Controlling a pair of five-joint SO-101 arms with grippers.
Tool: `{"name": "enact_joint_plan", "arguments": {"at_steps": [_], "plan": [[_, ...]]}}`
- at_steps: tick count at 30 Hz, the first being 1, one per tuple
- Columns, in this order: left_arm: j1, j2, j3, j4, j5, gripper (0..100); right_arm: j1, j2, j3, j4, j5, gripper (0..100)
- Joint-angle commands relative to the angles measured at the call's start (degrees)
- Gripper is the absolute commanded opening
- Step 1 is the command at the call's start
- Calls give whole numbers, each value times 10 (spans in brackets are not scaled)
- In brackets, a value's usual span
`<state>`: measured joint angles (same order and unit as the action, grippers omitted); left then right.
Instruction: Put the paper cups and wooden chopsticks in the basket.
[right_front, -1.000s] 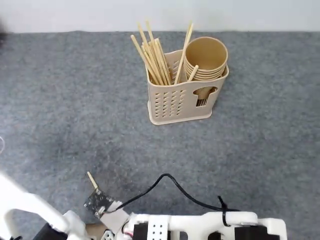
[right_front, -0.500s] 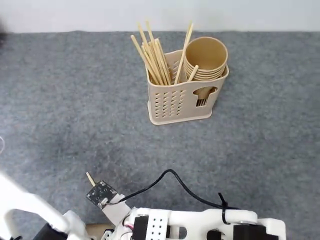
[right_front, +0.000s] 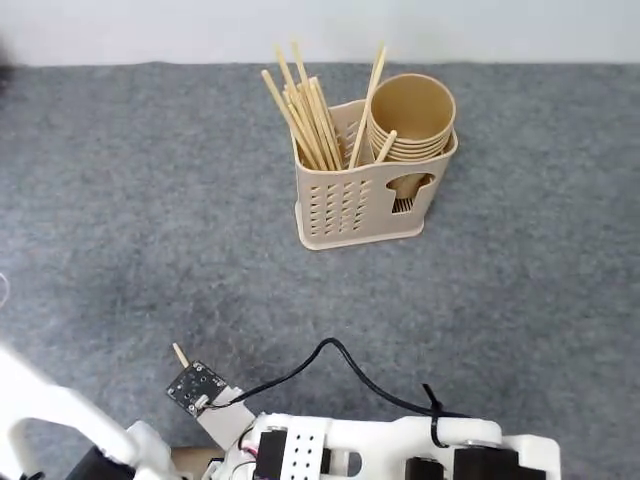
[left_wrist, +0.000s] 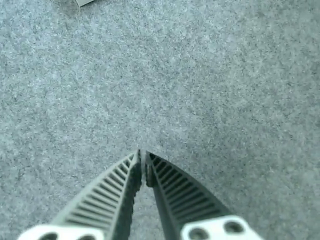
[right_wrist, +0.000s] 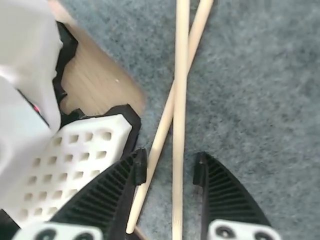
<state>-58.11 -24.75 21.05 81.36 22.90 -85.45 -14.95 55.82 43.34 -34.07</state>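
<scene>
The beige perforated basket (right_front: 350, 205) stands at the far middle of the grey carpet. It holds a stack of paper cups (right_front: 410, 115) and a bundle of wooden chopsticks (right_front: 305, 105). Two more wooden chopsticks (right_wrist: 180, 100) lie crossed on the carpet, running between the fingers of my open right gripper (right_wrist: 170, 164). In the high view one chopstick tip (right_front: 180, 352) pokes out beside an arm's wrist camera board (right_front: 195, 390) at the near edge. My left gripper (left_wrist: 143, 156) is shut on nothing, well above bare carpet.
White arm bases (right_front: 400, 455) and a black cable (right_front: 340, 355) crowd the near edge. A white perforated arm part (right_wrist: 75, 160) and a strip of wooden tabletop (right_wrist: 95, 85) lie beside the loose chopsticks. A beige corner (left_wrist: 82, 2) shows at the left wrist view's edge.
The wrist camera board at the near edge has shifted a little away from the bases and to the left, and the cable moved with it. Basket, cups and chopsticks have not moved.
</scene>
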Motion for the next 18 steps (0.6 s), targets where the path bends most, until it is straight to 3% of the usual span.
{"name": "enact_joint_plan", "arguments": {"at_steps": [1,6,11,18], "plan": [[-3,-12,-2,2,3,13,13,22,-9,19,10,175],[-3,-12,-2,2,3,13,14,22,-9,47,33,162],[-3,-12,-2,3,3,13,49,22,-10,65,62,2],[-3,-12,-2,3,3,13,122,22,-10,106,101,53]]}}
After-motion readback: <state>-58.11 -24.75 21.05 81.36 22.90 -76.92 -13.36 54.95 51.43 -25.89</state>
